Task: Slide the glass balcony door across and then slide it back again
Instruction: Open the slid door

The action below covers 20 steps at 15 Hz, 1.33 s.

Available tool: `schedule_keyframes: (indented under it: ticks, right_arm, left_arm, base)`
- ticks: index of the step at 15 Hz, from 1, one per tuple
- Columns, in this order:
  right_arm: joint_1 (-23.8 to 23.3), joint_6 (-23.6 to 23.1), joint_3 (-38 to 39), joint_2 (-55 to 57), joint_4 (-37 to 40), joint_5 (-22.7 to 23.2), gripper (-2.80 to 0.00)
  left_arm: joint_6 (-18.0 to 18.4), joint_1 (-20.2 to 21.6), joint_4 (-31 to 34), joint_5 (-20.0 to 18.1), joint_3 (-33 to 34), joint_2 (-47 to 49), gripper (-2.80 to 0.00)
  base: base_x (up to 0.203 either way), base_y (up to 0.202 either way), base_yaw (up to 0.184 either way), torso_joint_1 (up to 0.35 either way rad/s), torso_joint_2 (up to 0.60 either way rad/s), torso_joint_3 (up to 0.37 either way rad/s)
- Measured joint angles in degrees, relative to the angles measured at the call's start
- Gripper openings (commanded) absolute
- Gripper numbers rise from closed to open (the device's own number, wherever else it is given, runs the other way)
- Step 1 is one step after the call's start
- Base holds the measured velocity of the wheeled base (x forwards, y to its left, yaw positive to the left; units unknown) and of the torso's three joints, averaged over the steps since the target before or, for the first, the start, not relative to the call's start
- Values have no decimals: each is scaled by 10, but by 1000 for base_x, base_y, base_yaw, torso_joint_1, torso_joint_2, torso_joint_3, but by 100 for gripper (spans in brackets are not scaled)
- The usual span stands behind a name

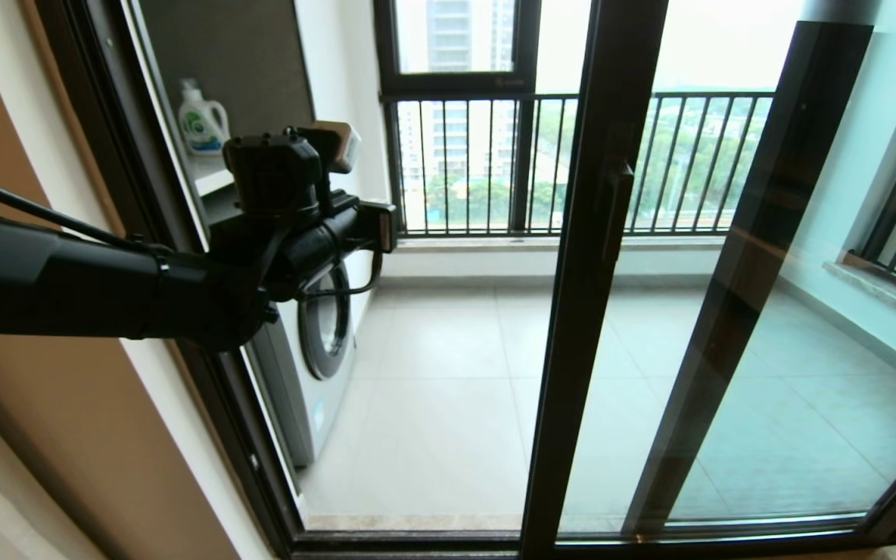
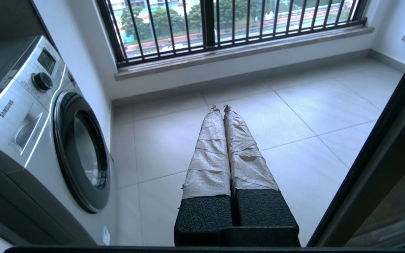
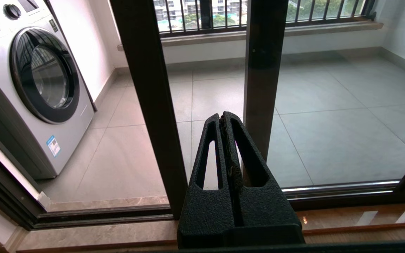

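Your left pincer (image 2: 222,109) has its taped fingers pressed together with nothing between them, and it's hanging out in the open gap of the doorway, pointing level out across the balcony. It isn't touching anything. Just to its left sits the washing machine (image 2: 47,133), with a detergent bottle (image 1: 201,118) on the shelf above it; straight ahead on the far side is the barred railing window (image 1: 495,163).

Your right pincer (image 3: 225,117) is also closed on nothing. It's well above the bottom track, in front of the glass, and it doesn't show in the head view.

The glass balcony door (image 1: 596,311) is off to the right of the left arm, slid partway open, its dark stile standing about mid-frame with the narrow handle (image 1: 615,210) on it. Behind it on the right is the other dark-framed panel (image 1: 759,257).

My guess is the door is across and the slide back is what's left. For that I'd bring the closed left pincer over to the right until it's flat against the stile edge near the handle, then hook or push along the track line only. Keep the force level, not angled into the glass, and watch your elbow by the washer.
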Motion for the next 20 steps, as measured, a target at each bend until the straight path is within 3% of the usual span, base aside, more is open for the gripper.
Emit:
schedule_keyframes:
  ticks: [7, 13, 16, 20]
  right_arm:
    - [0, 0, 0, 0, 0, 0, -280]
    - [0, 0, 0, 0, 0, 0, -280]
    - [0, 0, 0, 0, 0, 0, -280]
    - [0, 0, 0, 0, 0, 0, -280]
  left_arm:
    - [-26, 9, -5, -1, 188, -180, -280]
    - [-31, 44, 32, 27, 365, -443, -280]
    - [-32, 91, 96, 40, 427, -585, -280]
    - [-31, 196, 170, 40, 486, -762, -280]
  base:
    - [0, 0, 0, 0, 0, 0]
    - [0, 0, 0, 0, 0, 0]
    - [0, 0, 0, 0, 0, 0]
    - [0, 0, 0, 0, 0, 0]
